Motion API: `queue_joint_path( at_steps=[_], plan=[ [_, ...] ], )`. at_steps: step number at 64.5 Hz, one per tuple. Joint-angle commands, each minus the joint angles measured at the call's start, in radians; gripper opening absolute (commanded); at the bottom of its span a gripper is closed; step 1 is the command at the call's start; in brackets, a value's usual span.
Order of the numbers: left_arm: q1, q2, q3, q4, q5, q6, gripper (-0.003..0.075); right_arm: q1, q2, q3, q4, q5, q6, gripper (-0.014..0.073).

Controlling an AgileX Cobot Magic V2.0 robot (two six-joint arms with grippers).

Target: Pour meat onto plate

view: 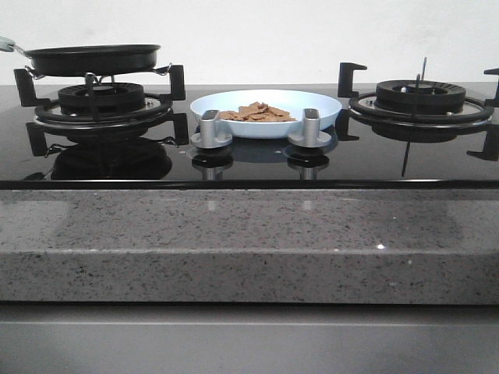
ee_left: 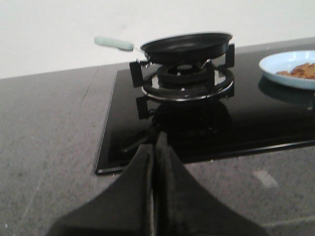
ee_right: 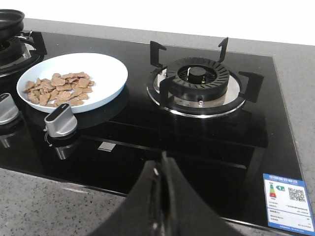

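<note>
The meat [ee_right: 59, 89] already lies on the plate [ee_right: 106, 69], ahead of the right gripper [ee_right: 162, 169]; both grippers [ee_left: 153, 147] are pressed together, empty, so simply keep clear.

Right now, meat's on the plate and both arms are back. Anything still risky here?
1. The plate sits on the glass cooktop right behind the two knobs; a low reach from the front could clip a knob or shove the plate.
2. The frying pan rests on the left burner grate with its handle sticking out past the cooktop's edge, so a left-arm sweep could catch it.
3. The meat lies toward one side of the plate, near the rim.
</note>
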Motion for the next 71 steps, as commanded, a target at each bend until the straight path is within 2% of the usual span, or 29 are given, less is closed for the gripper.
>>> queue_joint_path(
  at_steps=[1, 11, 14, 71],
  plan=[
    [0.027, -0.02, 0.009, -0.021, -0.099, -0.012, -0.002, -0.002, 0.004, -0.027, -0.006, -0.084, -0.007, -0.006],
    [0.079, -0.02, 0.087, -0.077, -0.208, -0.012, -0.002, -0.002, 0.004, -0.027, -0.006, -0.085, -0.007, -0.006],
    [0.088, -0.02, 0.085, -0.079, -0.171, -0.012, -0.002, -0.002, 0.004, -0.027, -0.006, -0.085, -0.007, -0.006],
    [0.093, -0.017, 0.085, -0.081, -0.171, -0.012, -0.002, -0.002, 0.004, -0.024, -0.002, -0.09, -0.007, -0.006]
  ],
)
